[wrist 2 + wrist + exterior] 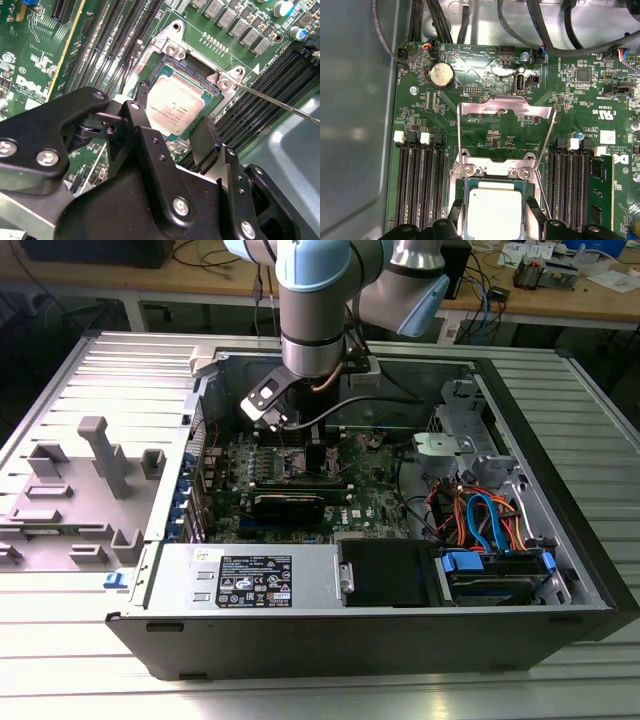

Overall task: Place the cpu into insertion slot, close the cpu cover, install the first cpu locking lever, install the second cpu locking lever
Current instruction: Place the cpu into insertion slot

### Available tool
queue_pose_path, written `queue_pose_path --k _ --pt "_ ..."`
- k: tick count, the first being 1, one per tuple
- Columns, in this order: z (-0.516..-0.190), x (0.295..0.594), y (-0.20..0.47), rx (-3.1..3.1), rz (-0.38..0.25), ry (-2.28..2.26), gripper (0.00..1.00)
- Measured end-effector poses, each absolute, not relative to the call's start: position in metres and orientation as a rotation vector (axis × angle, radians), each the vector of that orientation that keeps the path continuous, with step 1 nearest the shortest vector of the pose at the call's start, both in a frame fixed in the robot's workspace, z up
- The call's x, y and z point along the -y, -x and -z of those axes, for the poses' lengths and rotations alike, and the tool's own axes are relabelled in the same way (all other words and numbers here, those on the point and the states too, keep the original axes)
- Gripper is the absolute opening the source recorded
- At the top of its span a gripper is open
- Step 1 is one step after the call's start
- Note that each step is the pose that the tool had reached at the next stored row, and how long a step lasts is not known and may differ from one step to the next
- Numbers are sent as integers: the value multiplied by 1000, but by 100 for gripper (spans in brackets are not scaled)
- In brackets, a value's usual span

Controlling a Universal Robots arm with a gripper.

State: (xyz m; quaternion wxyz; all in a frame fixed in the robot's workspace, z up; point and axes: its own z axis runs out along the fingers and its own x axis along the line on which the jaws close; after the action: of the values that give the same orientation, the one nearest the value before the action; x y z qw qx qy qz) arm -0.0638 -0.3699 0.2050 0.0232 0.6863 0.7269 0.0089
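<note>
The cpu (175, 102), a square silver-topped chip, lies in the insertion slot (187, 60) on the green board. My gripper (174, 114) straddles it, with its black fingers (135, 117) pressed against two opposite edges. The first wrist view shows the cpu (492, 210) between the fingertips (534, 212) of the gripper (494, 220), inside the insertion slot's silver rim (492, 172). The cpu cover (505, 106) stands swung open beyond the slot, with thin wire levers raised at its sides. In the exterior view, the gripper (300, 440) reaches down into the open computer case.
Long black memory slots (422, 185) flank the socket on both sides. A raised wire lever (280, 102) juts out beside the socket. Cables (480, 515), a drive cage and the power supply (260, 580) fill the case. A grey plastic part (100, 455) lies on the exterior view's left.
</note>
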Motion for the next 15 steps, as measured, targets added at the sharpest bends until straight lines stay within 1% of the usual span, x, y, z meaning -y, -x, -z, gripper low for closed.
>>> queue_pose_path --k 6,7,8,15 --pt "-200 370 64 -2268 -30 -2110 60" --pt "-200 370 64 -2268 -30 -2110 58" --pt "-200 370 64 -2268 -30 -2110 54" --pt "-202 370 64 -2267 -30 -2111 54"
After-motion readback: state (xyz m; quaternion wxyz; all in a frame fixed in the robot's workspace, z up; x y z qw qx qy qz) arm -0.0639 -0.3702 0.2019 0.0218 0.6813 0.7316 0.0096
